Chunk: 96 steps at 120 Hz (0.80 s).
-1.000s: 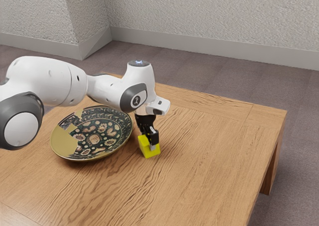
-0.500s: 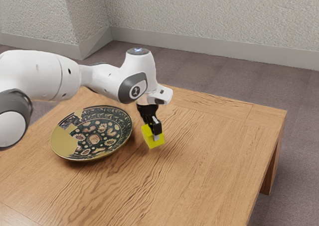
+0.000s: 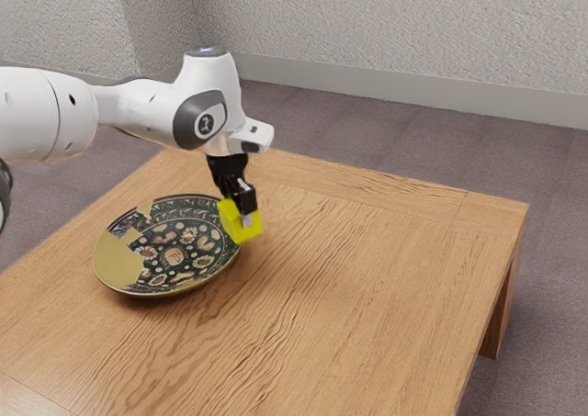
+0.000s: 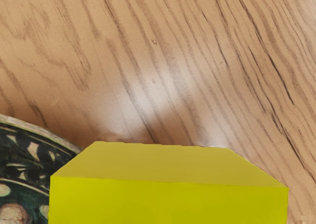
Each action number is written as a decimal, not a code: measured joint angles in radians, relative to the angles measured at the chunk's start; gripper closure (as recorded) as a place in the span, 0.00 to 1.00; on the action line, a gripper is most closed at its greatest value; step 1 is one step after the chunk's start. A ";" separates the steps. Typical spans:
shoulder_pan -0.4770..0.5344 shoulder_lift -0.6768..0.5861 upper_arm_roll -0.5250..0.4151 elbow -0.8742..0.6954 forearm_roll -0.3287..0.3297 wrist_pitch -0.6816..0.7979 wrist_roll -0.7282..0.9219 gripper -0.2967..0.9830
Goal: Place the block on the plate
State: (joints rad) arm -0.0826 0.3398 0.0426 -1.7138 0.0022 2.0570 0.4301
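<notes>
In the exterior view, we have our gripper [image 3: 240, 219] closed on the block [image 3: 232, 226], jaws a block's width apart, off the table [image 3: 367, 278] by the plate [image 3: 175, 251], partly blocking its rim. The wrist view shows us two block faces near the plate. Past the plate stands a wall [image 3: 367, 26].

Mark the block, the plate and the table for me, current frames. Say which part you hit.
Block [image 4: 168, 204]: wrist view, on the brighter yellow face.
Plate [image 3: 116, 260]: exterior view, on the plain gold patch at its rim.
Table [image 3: 386, 278]: exterior view, on the bare wood top.
</notes>
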 joint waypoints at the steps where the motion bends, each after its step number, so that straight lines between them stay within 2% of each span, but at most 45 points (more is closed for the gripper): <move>1: 0.003 -0.001 0.000 0.000 0.000 -0.002 0.000 0.46; 28: 0.082 -0.032 0.002 -0.042 0.022 -0.060 -0.004 0.46; 58: 0.172 -0.009 -0.002 -0.036 0.035 -0.086 -0.009 0.46; 72: 0.274 0.018 -0.089 -0.036 0.051 -0.090 -0.011 0.46; 96: 0.350 0.059 -0.143 -0.035 0.079 -0.089 -0.015 0.46</move>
State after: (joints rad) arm 0.2678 0.3987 -0.1008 -1.7490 0.0810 1.9680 0.4154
